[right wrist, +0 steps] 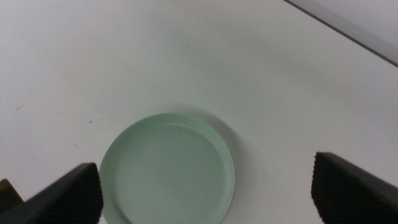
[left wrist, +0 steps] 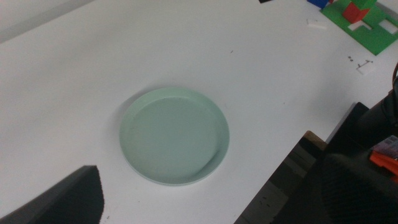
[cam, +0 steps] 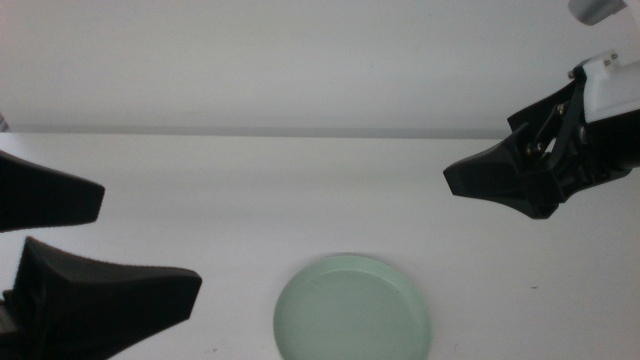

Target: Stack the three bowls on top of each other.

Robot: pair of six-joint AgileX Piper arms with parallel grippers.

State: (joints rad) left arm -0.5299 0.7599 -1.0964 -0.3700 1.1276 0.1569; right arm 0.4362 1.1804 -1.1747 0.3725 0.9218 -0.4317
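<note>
Of the bowls, only a pale green one (cam: 352,308) shows. It is shallow and lies empty, right way up, on the white table near the front edge. It also shows in the left wrist view as the pale green bowl (left wrist: 174,135) and in the right wrist view as the pale green bowl (right wrist: 168,169). My left gripper (cam: 150,240) hangs open to the left of the bowl, not touching it. My right gripper (cam: 500,190) hovers open to the right of and behind the bowl. In the right wrist view the right gripper (right wrist: 205,160) has its jaws wide apart with the bowl below them.
A green baseplate with red and blue bricks (left wrist: 367,22) sits toward the front edge of the table, off to the right, with small white bits near it. The table edge (left wrist: 292,155) runs close to the bowl, with dark equipment (left wrist: 360,168) beyond it.
</note>
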